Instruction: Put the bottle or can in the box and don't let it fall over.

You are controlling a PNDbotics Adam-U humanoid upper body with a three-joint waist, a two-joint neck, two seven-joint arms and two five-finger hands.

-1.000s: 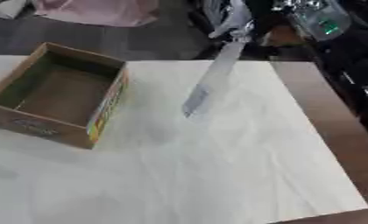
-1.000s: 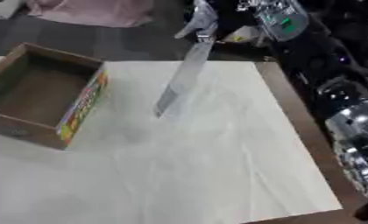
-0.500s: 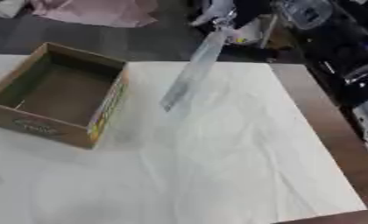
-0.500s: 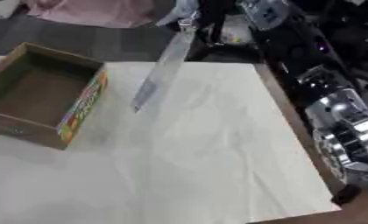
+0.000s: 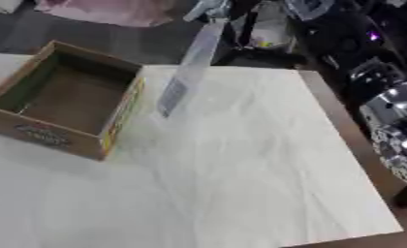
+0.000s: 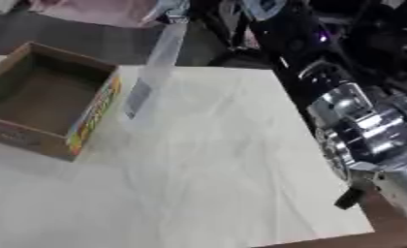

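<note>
Right hand [image 5: 212,8] at the top edge, closed on the bottle's neck. Box [image 5: 46,134] at left, and bottle [image 5: 190,68] just beside its right wall, tilted, clear of the table [image 5: 249,174], carried nearer over the last second. Probably needs lifting over the wall and straightening before release.

The cardboard box [image 5: 64,99] sits on the table [image 5: 241,164] at its left side, open side up, turned a little askew to the table's edges. Just right of the box's right wall, a clear bottle [image 5: 187,72] hangs tilted in the air, its top toward the far edge and its bottom down near the box's near-right side. The right arm [image 6: 368,131] runs along the table's right edge. Behind the table's far edge lies a cloth [image 5: 114,9] on the floor.
</note>
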